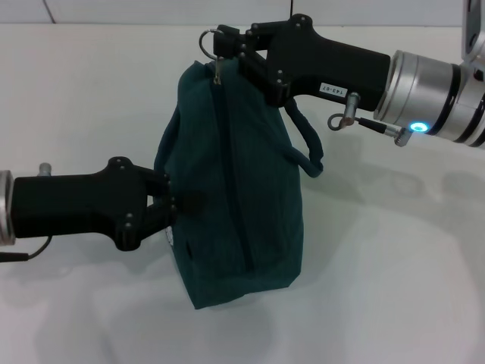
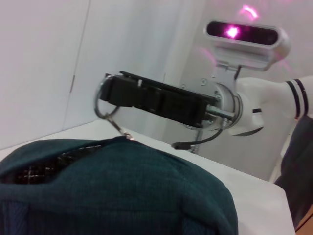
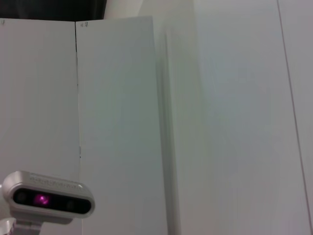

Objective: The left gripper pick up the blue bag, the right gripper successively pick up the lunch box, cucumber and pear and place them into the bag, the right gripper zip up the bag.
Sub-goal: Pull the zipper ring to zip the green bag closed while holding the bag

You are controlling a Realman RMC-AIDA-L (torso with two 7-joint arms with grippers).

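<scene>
The blue bag (image 1: 235, 197) stands upright on the white table (image 1: 394, 288), its zipper (image 1: 231, 189) drawn shut along the top. My left gripper (image 1: 173, 203) comes in from the left and is shut on the bag's side fabric. At the bag's far top end, my right gripper (image 1: 221, 51) is shut on the zipper pull with its metal ring (image 1: 208, 39). In the left wrist view the right gripper (image 2: 111, 94) holds the ring (image 2: 101, 104) just above the bag (image 2: 127, 191). The lunch box, cucumber and pear are hidden.
A dark rope handle (image 1: 307, 152) hangs off the bag's right side under the right arm. The right wrist view shows only wall panels and the left wrist camera (image 3: 48, 198).
</scene>
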